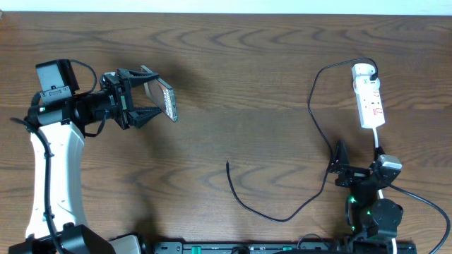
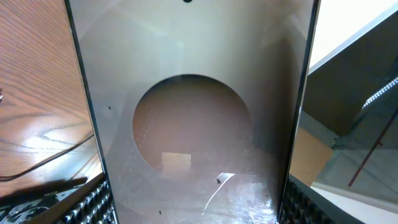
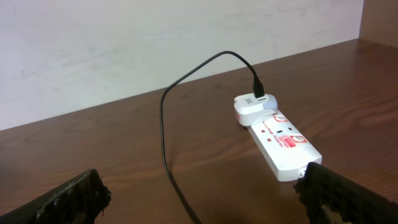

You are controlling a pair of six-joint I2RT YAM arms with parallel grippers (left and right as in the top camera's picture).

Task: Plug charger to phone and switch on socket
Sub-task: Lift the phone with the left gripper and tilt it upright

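One phone (image 1: 164,101), edges clamped in left jaws (charger (image 3: 163,130) well apart); right jaws wide.

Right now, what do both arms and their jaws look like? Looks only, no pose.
Left arm: long white shell link, black joints, a black box at the wrist, a thin black cable along it. Right arm: mostly black, a grey wrist block, green lights glowing low down, a black lead trailing off. Jaws on both are black, with ribbed pads.
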